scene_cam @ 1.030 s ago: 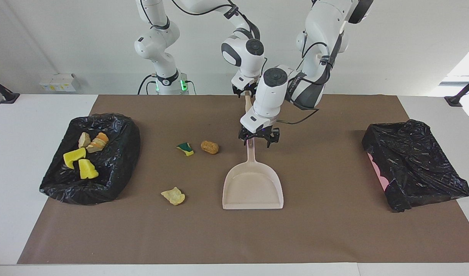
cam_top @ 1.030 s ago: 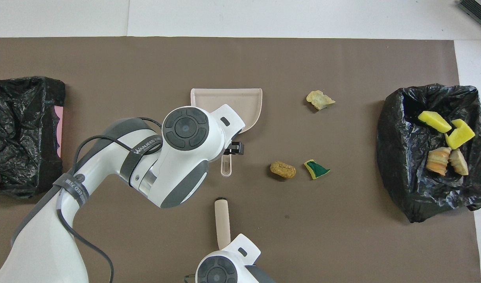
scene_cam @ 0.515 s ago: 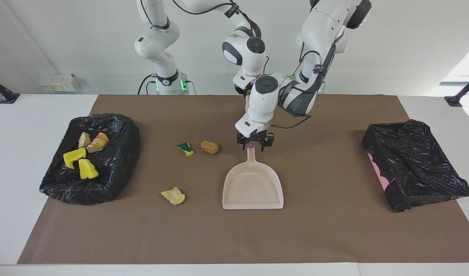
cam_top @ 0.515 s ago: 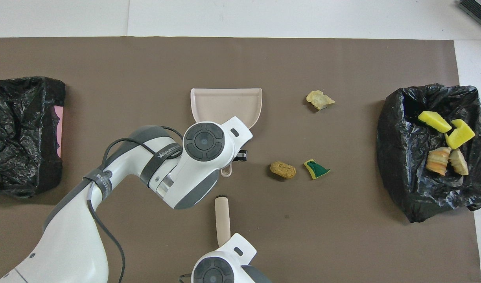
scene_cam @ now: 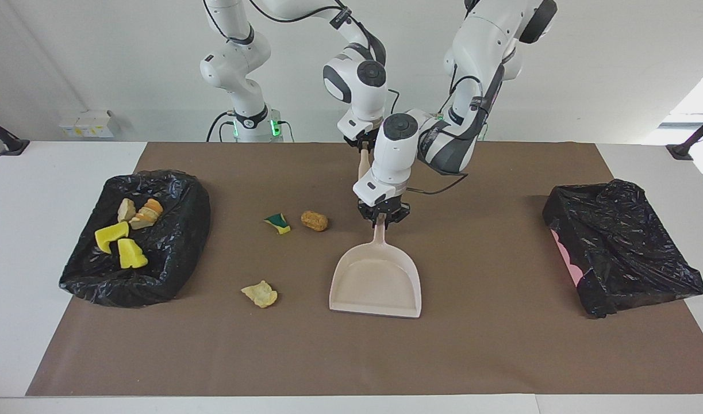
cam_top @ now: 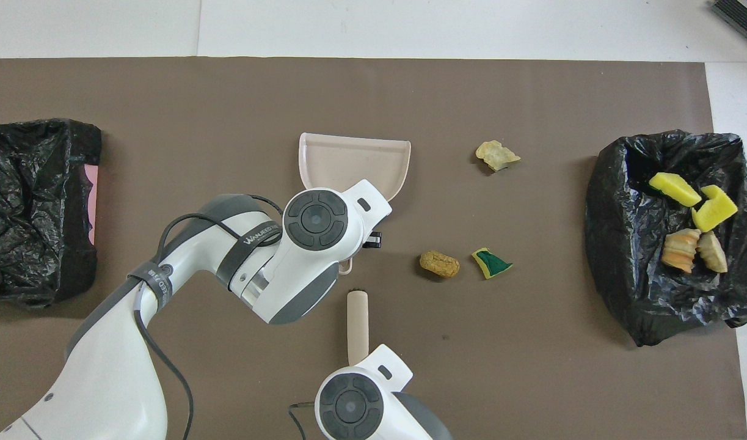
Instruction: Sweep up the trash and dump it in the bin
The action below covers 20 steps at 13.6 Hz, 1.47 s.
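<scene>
- Step: tools taken up, sweeping not begun — left gripper (scene_cam: 383, 221) clamped on dustpan (scene_cam: 376, 281) handle; right gripper (scene_cam: 360, 142) shut on brush (cam_top: 357, 318).
- Next: set pan lip beside the loose scraps.
- Trash beside left gripper: bread lump (scene_cam: 314, 221), sponge bit (scene_cam: 277, 223), tan scrap (scene_cam: 260, 294) — three.
- In bin (scene_cam: 173, 241): four.
- Bins: two.

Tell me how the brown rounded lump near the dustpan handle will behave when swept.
The brown lump looks rounded and oblong, so it may roll rather than slide. It seems small and bread-like, probably light. It lies apart from the green-and-yellow sponge bit.
</scene>
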{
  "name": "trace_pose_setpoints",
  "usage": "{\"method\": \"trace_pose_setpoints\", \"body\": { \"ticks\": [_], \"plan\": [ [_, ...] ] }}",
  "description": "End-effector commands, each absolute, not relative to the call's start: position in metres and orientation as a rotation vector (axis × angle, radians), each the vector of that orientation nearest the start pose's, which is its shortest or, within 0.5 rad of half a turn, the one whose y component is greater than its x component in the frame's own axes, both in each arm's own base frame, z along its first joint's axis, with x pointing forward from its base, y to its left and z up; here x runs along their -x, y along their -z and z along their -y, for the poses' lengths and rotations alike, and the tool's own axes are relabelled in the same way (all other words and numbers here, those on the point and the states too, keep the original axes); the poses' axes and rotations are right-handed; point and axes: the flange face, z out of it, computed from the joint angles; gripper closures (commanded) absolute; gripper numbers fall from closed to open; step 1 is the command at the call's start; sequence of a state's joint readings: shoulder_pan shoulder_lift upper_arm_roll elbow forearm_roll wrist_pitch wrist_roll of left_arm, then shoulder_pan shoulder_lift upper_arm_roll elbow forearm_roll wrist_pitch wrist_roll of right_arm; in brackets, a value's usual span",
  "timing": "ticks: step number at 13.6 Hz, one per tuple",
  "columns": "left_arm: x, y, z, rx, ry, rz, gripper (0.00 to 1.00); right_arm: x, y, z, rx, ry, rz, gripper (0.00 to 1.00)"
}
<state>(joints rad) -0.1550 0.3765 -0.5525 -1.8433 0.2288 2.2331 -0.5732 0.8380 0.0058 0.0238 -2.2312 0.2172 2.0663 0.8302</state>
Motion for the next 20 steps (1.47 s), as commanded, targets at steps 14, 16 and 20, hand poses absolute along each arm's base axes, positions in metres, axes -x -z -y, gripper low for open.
{"method": "trace_pose_setpoints", "body": {
  "ticks": [14, 16, 20],
  "plan": [
    [-0.499, -0.413, 0.296, 2.483, -0.22, -1.749, 1.0, -0.446, -0.394, -0.129, 3.203, -0.395, -0.304, 1.0],
    [-0.476, -0.401, 0.291, 2.413, -0.253, -1.808, 1.0, -0.434, -0.383, -0.112, 3.199, -0.438, -0.257, 1.0],
    [-0.451, -0.374, 0.304, 2.339, -0.185, -1.905, 1.0, -0.413, -0.351, -0.115, 3.189, -0.488, -0.298, 1.0]
  ]
}}
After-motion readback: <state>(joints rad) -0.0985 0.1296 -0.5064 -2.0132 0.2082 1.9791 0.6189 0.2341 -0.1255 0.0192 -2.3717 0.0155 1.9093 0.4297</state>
